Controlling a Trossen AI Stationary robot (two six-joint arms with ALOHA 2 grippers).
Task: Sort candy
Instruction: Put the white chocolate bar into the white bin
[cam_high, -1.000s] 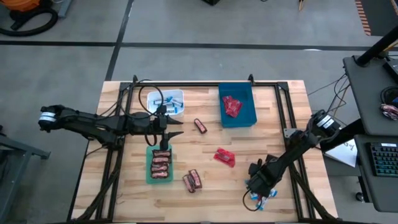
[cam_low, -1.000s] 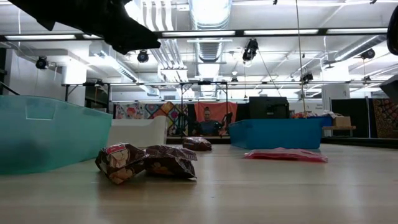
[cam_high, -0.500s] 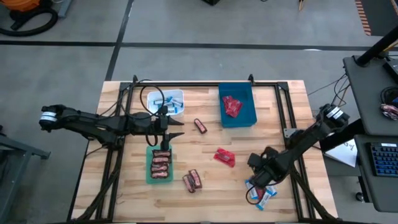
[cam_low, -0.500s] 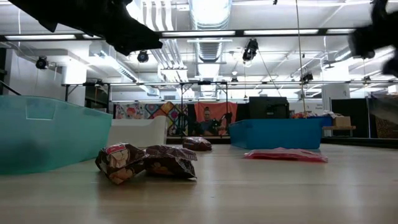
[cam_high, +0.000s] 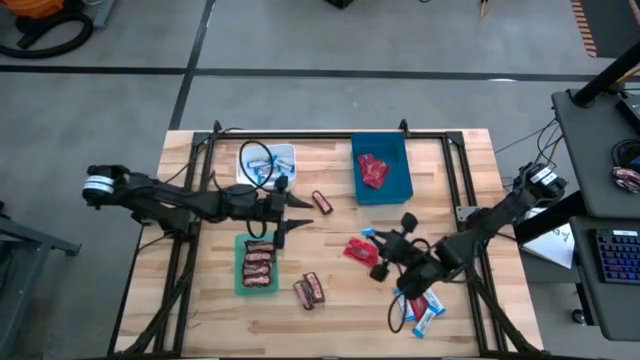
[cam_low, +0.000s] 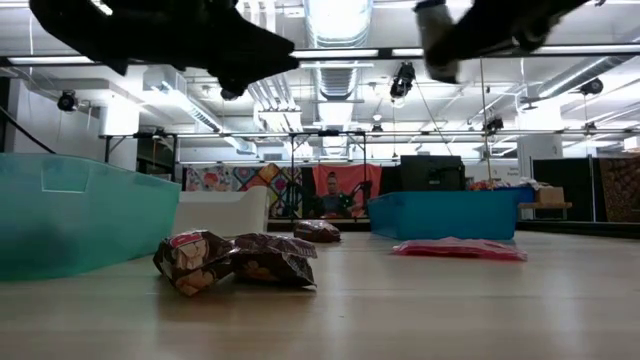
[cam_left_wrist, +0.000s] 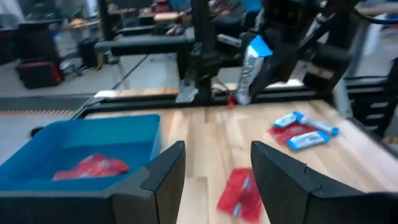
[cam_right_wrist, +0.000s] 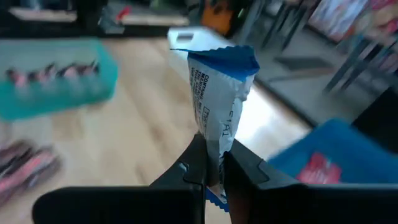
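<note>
Two claws are seen above the wooden desk (cam_high: 470, 160). The right claw (cam_right_wrist: 213, 169) is closed tight on a blue-and-white mini bar (cam_right_wrist: 219, 109), which is held upright between the fingertips, clear of the desk, near the red packet (cam_high: 361, 251) lying at mid-desk. From the left wrist view the same bar (cam_left_wrist: 250, 62) is seen hanging from the far arm. The left claw (cam_high: 292, 210) is held with its fingers (cam_left_wrist: 163, 171) parted and nothing between them, above the desk just beyond the green bin (cam_high: 240, 287) and beside the white bin (cam_high: 287, 153).

Several blue-and-white bars (cam_high: 420, 312) are left in a loose heap near the desk's front right edge, with more of the kind inside the white bin. Dark maroon bars (cam_high: 259, 263) are stacked in a row inside the green bin; two more maroon bars (cam_high: 309, 289) lie touching just beside that bin, and a single maroon bar (cam_high: 322, 202) lies between the white bin and the blue bin (cam_high: 400, 190). Red crinkly packets (cam_high: 373, 170) are held in the blue bin.
</note>
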